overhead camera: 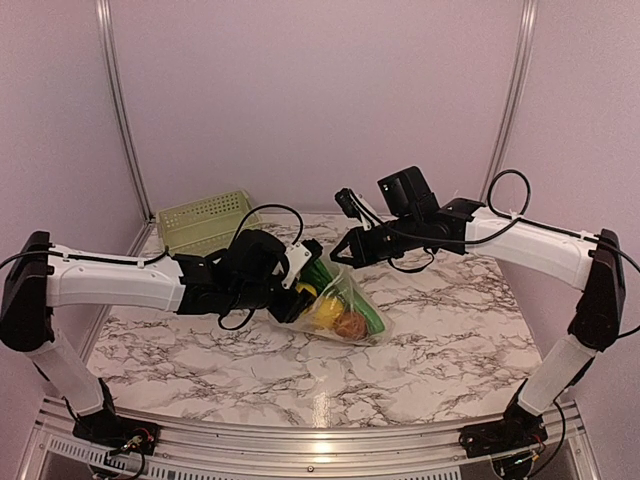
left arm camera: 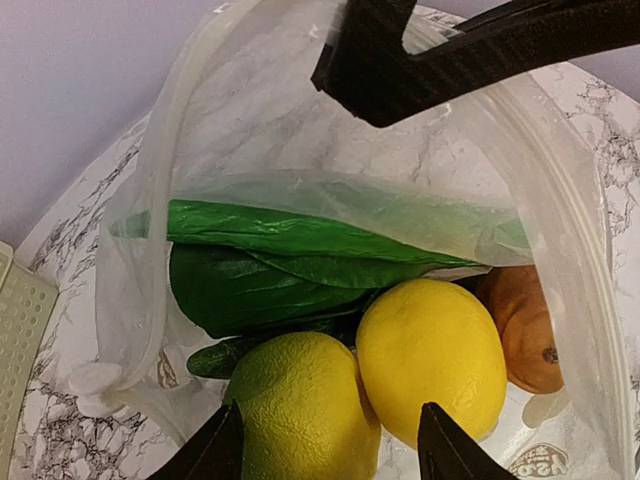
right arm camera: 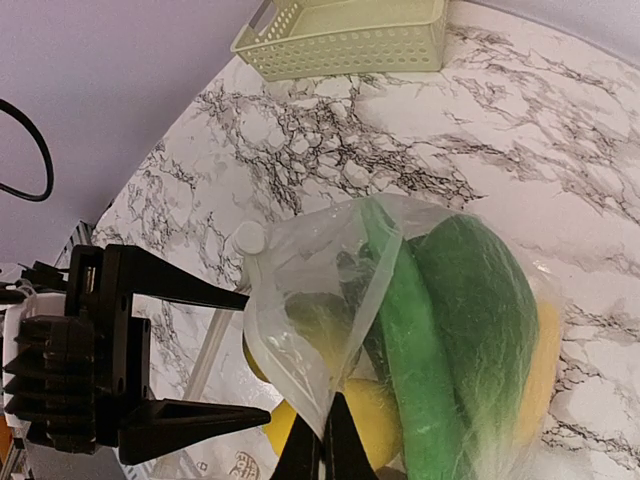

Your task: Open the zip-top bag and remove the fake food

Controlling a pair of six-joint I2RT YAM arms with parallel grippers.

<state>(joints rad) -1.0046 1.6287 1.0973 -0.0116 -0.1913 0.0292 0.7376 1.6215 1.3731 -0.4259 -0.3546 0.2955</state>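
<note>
Mid-frame on the marble worktop (overhead camera: pixel 450 340) sags the zip-top bag (overhead camera: pixel 350 300), thin, floppy and slippery. My right pincer (right arm camera: pixel 322 455) pinches its rim. The fake food (left arm camera: pixel 430 360) inside looks light, hard and smooth, best gripped across a fruit's middle. My left pincer (left arm camera: pixel 330 445) straddles two fruits; I cannot tell whether it grips. Loose film droops across the mouth. A green basket (overhead camera: pixel 205 222) sits upper left, well apart.

Gaping bag (left arm camera: pixel 250 120); fake food (left arm camera: pixel 430 360) inside

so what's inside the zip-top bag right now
In the zip-top bag: yellow lemon, yellow-green fruit, orange-brown piece, green leafy vegetable. Anything beneath them is covered.
</note>
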